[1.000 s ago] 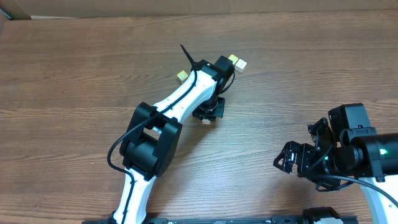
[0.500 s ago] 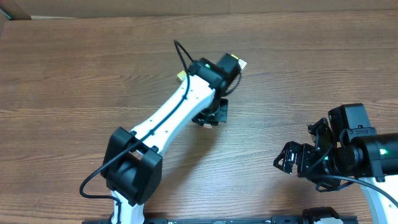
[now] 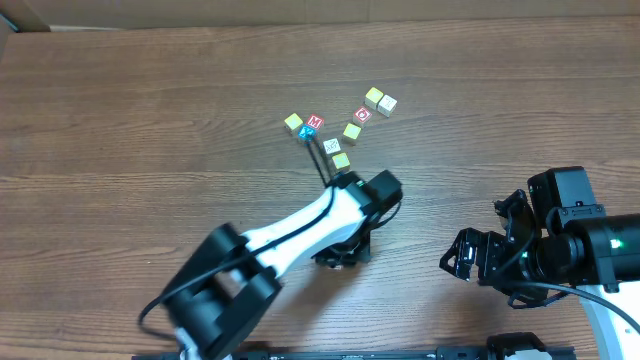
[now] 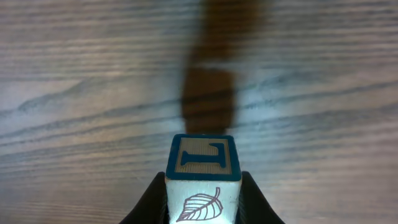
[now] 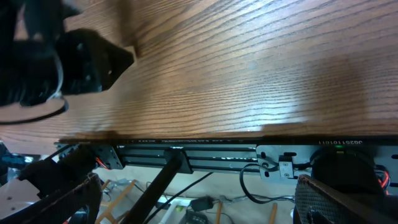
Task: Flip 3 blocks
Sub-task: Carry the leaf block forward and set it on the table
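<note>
- Table (image 3: 120, 230) of brown wood grain carries everything. At its near edge, on the right, the right claw (image 3: 462, 256) has its fingers spread wide with nothing between them.
- Just beyond, near the middle of the table, the left claw (image 4: 203, 208) pinches a wooden leaf block (image 4: 203, 158) by two opposite sides.
- The leaf block shows a line-drawn leaf on the face toward the wrist camera and a blue serif letter in a blue frame on the face above it. Its dark square shadow lies on the wood apart from it, so it is held off the table.
- Farther on is a loose cluster of cubes, well apart from both claws. Its nearest piece is a yellowish block (image 3: 341, 160).
- A pale line-marked block (image 3: 332, 146) is just behind the yellowish block and about touching it.
- A second yellowish block (image 3: 352, 131) stands a little beyond, to the right.
- To the left at about that depth, the blue X cube (image 3: 307, 131) touches the red M cube (image 3: 315, 121), and a yellow cube (image 3: 293, 122) is just beside them.
- The red O cube (image 3: 363, 114) stands just past the second yellowish block.
- Farthest of all, a yellow-green cube (image 3: 374, 97) and a cream cube (image 3: 388, 104) sit against each other.
</note>
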`<state>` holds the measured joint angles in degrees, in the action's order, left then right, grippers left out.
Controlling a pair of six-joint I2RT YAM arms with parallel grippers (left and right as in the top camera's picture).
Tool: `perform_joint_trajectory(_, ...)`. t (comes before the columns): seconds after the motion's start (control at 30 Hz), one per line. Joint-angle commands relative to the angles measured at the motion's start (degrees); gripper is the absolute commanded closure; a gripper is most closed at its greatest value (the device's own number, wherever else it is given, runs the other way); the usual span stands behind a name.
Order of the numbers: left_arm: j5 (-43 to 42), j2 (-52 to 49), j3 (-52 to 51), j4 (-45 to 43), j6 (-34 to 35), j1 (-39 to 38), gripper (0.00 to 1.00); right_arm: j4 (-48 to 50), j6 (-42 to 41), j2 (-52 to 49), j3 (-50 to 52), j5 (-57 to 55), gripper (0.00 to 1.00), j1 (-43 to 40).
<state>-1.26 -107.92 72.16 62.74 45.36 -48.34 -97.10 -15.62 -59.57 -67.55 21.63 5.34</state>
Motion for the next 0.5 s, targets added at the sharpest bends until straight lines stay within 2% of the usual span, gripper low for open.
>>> perform_joint_trajectory(0.0, -0.39, 9.33, -5.44, -2.8, 4.28, 0.09, 0.94, 0.07, 0.85, 0.48, -1.14, 0.28, 0.0, 0.28)
perform_joint_trajectory(0.13, -0.48, 13.2, -10.78, -5.84, 4.63, 0.09, 0.89, 0.09, 0.85, 0.48, -1.14, 0.28, 0.0, 0.28)
perform_joint_trajectory(0.3, -1.75, 13.07, -14.86, -8.46, 4.57, 0.09, 0.88, 0.11, 0.85, 0.48, -1.14, 0.28, 0.0, 0.28)
perform_joint_trajectory(0.47, -2.54, 13.07, -16.65, -10.62, 4.55, 0.57, 0.81, 0.07, 0.83, 0.48, -1.14, 0.28, 0.0, 0.28)
